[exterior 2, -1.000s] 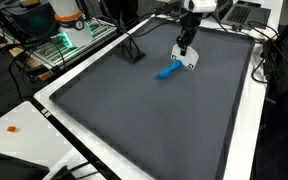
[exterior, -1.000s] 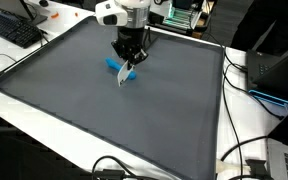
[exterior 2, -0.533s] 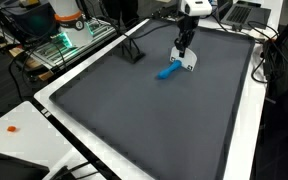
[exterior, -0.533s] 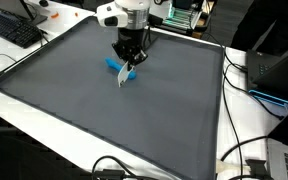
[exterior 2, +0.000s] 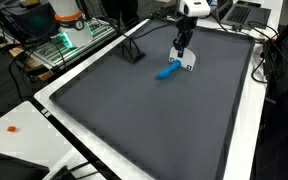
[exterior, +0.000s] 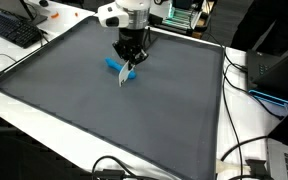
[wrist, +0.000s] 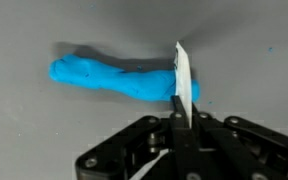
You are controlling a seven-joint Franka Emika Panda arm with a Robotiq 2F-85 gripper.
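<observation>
Blue roll, end effector pointing straight down, clamped on white blade

Blue roll, lumpy, lying flat on grey mat, lengthwise across wrist view, white blade, thin, upright, edge-on, pinched in gripper, crossing roll near one end

Colours on the work surface

Putty roll: plain bright blue. Flat piece: white. Gripper: black, on a white arm. Mat: dark grey, no pattern. Table: white. Keyboard: black.
</observation>
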